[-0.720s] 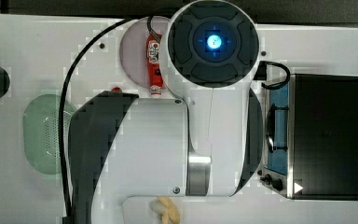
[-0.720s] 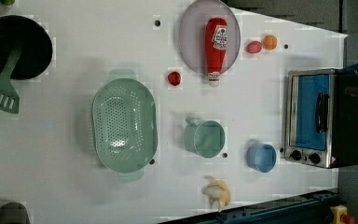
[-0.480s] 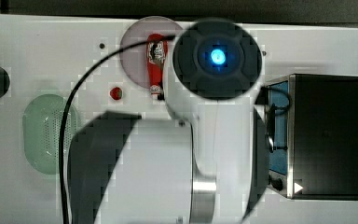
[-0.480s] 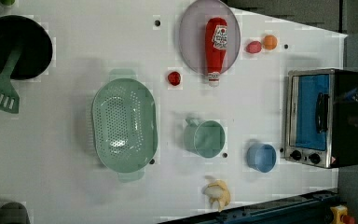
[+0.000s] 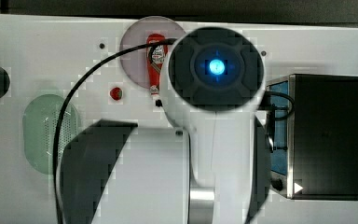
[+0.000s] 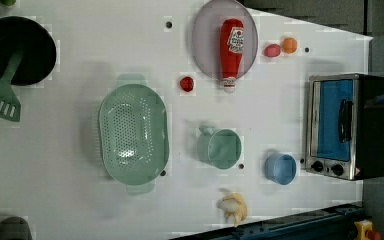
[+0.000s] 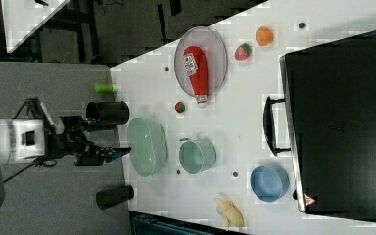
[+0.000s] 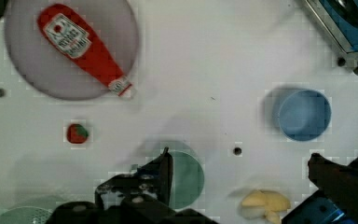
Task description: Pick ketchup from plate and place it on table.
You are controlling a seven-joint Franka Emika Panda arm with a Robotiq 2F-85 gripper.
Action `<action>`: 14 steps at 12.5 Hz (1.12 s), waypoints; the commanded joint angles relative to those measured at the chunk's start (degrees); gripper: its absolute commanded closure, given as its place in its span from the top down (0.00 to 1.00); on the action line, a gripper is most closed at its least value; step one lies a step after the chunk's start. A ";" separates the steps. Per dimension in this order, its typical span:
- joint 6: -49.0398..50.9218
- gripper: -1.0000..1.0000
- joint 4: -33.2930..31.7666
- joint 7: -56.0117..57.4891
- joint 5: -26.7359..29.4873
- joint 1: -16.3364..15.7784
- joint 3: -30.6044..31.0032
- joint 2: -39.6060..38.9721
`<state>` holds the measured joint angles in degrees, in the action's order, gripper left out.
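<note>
The ketchup, a slim red bottle with a white label, lies flat on the pale purple-grey plate at the far edge of the white table. Its white cap pokes just past the plate's rim. The wrist view has the ketchup and the plate well away from my gripper, which is open with nothing between its dark fingers. It hangs high over the green cup. In the top view my arm covers part of the ketchup.
A green perforated basket, the green cup, a blue bowl and a banana stand on the table. A toaster oven sits at the left view's right. A small red strawberry lies near the plate.
In the top view my arm has shifted down the picture and looms larger. The ketchup and plate have not moved.
</note>
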<state>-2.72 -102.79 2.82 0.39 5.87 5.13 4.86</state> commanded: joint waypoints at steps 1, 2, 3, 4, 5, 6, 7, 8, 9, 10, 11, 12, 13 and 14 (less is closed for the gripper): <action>-1.32 1.00 0.28 1.59 0.41 0.27 2.21 -6.86; -2.66 1.00 0.29 1.79 0.41 0.14 2.78 -8.61; -4.11 1.00 0.28 2.58 0.41 -0.03 3.35 -10.35; -5.80 1.00 0.30 4.52 0.41 -0.18 3.87 -12.13; -7.84 1.00 0.30 7.03 0.40 -0.28 4.31 -13.95; -10.07 1.00 0.32 10.24 0.40 -0.40 4.68 -15.76; -12.13 1.00 0.31 14.20 0.39 -0.55 4.99 -17.62; -14.22 1.00 0.37 18.48 0.39 -0.87 5.08 -19.45; -16.68 1.00 0.37 22.18 0.38 -1.18 5.08 -21.26; -19.39 1.00 0.41 24.86 0.38 -1.40 5.08 -23.12; -22.09 1.00 0.44 26.68 0.34 -1.57 5.08 -24.99; -24.84 1.00 0.53 27.39 0.33 -1.71 5.07 -26.83; -27.41 1.00 0.63 27.50 0.28 -1.87 5.08 -28.68; -29.77 1.00 0.76 27.52 0.21 -2.06 5.07 -30.50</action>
<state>-31.19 -102.79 26.72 0.14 4.07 10.21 -24.76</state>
